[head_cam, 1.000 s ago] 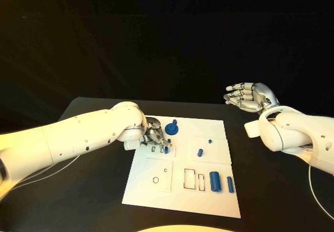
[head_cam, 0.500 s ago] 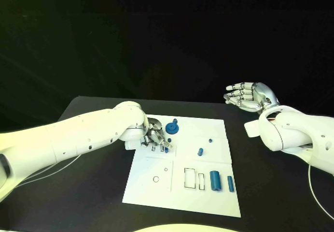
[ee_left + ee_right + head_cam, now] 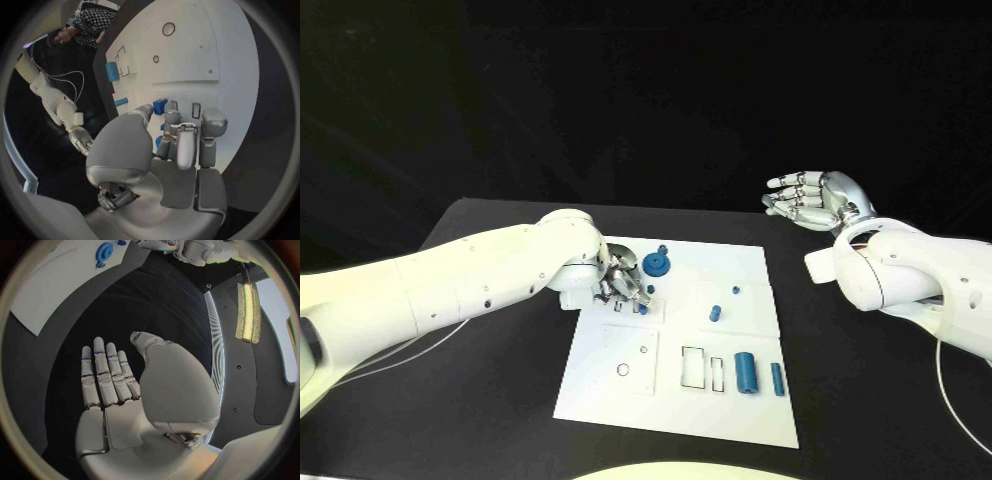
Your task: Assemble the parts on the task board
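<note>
Blue peg pinched in the left hand's fingertips, over the slots at the board's 10 o'clock area. Gear just beside the hand at 1 o'clock; two cylinders near 5 o'clock. Right hand off the board at 2 o'clock, fingers spread, holding nothing.

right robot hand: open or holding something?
Open. The right robot hand holds nothing, its fingers straight and apart in the right wrist view; in the head view it is raised off the task board.
</note>
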Action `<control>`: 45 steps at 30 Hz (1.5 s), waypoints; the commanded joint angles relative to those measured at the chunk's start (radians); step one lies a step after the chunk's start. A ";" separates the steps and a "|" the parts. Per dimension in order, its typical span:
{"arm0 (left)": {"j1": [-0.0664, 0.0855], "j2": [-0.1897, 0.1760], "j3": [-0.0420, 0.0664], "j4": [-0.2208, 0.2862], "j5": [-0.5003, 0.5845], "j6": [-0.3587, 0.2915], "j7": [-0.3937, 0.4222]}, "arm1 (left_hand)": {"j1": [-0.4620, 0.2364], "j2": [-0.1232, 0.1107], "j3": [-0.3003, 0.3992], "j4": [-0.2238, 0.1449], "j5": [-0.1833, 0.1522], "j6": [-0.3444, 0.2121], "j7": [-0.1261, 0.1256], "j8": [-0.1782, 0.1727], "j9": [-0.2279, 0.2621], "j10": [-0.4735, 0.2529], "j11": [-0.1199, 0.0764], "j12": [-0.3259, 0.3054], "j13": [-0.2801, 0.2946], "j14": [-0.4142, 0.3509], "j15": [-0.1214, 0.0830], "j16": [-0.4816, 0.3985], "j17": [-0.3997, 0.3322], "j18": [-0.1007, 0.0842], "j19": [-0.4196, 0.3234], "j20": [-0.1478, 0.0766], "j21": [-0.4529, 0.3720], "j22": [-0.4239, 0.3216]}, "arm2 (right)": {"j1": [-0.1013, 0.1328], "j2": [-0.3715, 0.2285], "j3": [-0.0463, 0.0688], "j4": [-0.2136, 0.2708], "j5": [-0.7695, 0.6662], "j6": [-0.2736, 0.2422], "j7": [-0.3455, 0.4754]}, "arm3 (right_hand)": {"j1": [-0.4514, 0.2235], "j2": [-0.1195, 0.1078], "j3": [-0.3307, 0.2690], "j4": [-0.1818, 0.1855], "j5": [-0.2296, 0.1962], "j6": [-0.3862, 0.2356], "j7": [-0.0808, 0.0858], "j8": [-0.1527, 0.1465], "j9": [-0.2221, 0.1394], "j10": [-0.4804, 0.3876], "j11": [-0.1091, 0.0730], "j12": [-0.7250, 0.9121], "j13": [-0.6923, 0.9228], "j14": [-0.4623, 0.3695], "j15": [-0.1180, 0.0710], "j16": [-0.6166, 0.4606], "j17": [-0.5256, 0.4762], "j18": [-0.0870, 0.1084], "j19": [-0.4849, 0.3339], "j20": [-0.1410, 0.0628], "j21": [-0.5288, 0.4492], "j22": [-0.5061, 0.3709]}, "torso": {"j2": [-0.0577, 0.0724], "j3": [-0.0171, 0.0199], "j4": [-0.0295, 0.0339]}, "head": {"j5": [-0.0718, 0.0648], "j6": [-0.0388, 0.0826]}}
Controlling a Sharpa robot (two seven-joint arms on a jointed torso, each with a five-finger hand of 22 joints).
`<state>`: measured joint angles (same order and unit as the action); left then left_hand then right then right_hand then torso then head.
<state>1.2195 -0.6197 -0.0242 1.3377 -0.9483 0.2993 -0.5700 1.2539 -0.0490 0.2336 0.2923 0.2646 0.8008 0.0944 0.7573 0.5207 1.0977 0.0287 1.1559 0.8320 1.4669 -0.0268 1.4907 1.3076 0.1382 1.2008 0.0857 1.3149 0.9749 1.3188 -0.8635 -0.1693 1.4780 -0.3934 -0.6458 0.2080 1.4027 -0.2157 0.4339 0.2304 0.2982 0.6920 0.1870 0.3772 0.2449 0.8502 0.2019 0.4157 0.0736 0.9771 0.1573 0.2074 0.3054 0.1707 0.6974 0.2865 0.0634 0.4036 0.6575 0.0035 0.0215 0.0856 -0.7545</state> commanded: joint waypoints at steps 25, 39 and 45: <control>-0.001 -0.028 0.000 0.013 0.034 -0.062 0.007 | 0.082 -0.084 0.403 -0.033 0.004 -0.003 -0.027 0.082 0.138 0.094 -0.031 0.051 0.072 0.058 -0.029 0.038 0.151 -0.031 0.046 -0.029 0.044 0.068 | -0.009 0.007 -0.001 -0.006 -0.002 0.035 -0.018 | -0.021 0.003 -0.005 -0.001 0.000 0.000 0.087 -0.008 -0.005 -0.003 0.008 -0.008 -0.006 0.000 0.009 -0.010 -0.008 0.010 -0.011 0.001 -0.001 -0.012 | -0.001 0.0024 0.0000 | -0.003 0.004; -0.003 -0.098 0.002 0.086 0.028 -0.253 0.078 | 0.039 -0.156 0.561 -0.100 0.004 0.024 -0.038 0.086 0.178 0.140 -0.042 0.061 0.096 0.082 -0.040 0.057 0.204 -0.038 0.077 -0.039 0.062 0.104 | -0.021 0.004 -0.003 -0.007 -0.002 0.032 -0.016 | -0.031 0.010 -0.007 0.004 0.000 0.000 0.087 -0.008 -0.007 -0.003 0.008 -0.008 -0.008 0.002 0.009 -0.015 -0.015 0.011 -0.010 0.002 0.000 -0.022 | 0.000 0.0030 0.0004 | -0.006 -0.001; -0.006 -0.111 0.002 0.108 0.019 -0.253 0.068 | 0.033 -0.161 0.574 -0.107 0.003 0.030 -0.039 0.084 0.180 0.147 -0.044 0.061 0.099 0.085 -0.042 0.060 0.211 -0.039 0.082 -0.041 0.064 0.109 | -0.023 0.001 -0.003 -0.004 -0.002 0.031 -0.016 | -0.033 0.010 -0.008 0.005 -0.001 0.000 0.087 -0.008 -0.008 -0.003 0.008 -0.008 -0.008 0.002 0.009 -0.016 -0.016 0.011 -0.010 0.002 0.000 -0.023 | -0.001 0.0025 0.0031 | -0.004 -0.005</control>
<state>1.2143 -0.7305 -0.0230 1.4392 -0.9179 0.0795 -0.5192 1.2887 -0.2027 0.6669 0.3228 0.2667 0.7976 0.0836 0.8416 0.5493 1.2382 -0.0164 1.2119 0.9303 1.4668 -0.0626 1.5458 1.3073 0.1070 1.2777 0.0448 1.3745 1.0828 1.2967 -0.8619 -0.1725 1.4711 -0.3926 -0.6283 0.1851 1.3803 -0.2039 0.4308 0.2334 0.2982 0.6920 0.1870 0.3733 0.2389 0.8466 0.2055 0.4117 0.0666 0.9770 0.1643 0.1976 0.2913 0.1706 0.6889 0.2879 0.0635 0.3815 0.6564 0.0064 0.0231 0.0803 -0.7576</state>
